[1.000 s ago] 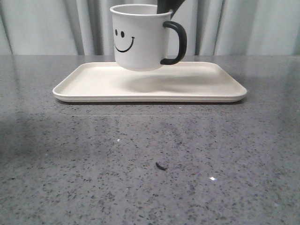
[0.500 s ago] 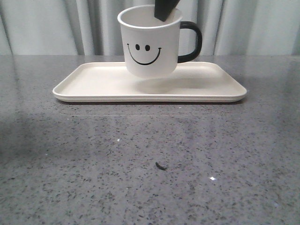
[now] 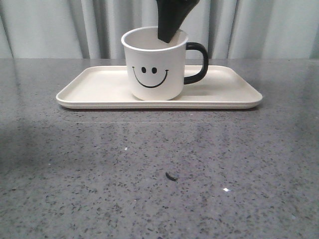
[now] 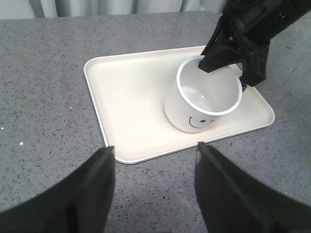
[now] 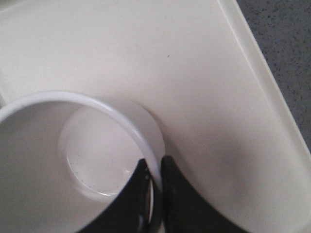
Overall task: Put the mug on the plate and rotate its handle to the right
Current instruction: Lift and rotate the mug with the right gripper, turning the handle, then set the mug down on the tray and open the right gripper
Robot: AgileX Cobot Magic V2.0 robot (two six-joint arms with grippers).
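The white mug [image 3: 155, 67] with the black smiley face stands tilted toward the front camera on the cream plate [image 3: 89, 89], near its middle. Its black handle [image 3: 198, 62] points to the right in the front view. My right gripper [image 3: 168, 35] comes down from above and is shut on the mug's rim, one finger inside and one outside; the right wrist view shows the rim [image 5: 124, 124] pinched between the fingers [image 5: 156, 170]. The left wrist view shows the mug [image 4: 206, 99] on the plate [image 4: 126, 97]. My left gripper [image 4: 154, 150] is open and empty, above the table short of the plate's edge.
The plate lies on a grey speckled table [image 3: 159, 164], with a curtain behind. A small dark speck [image 3: 171, 176] lies on the table in front of the plate.
The mug has come down from above the plate and now rests on it. It also turned, so the face looks forward and the handle points right. My right gripper still holds the rim.
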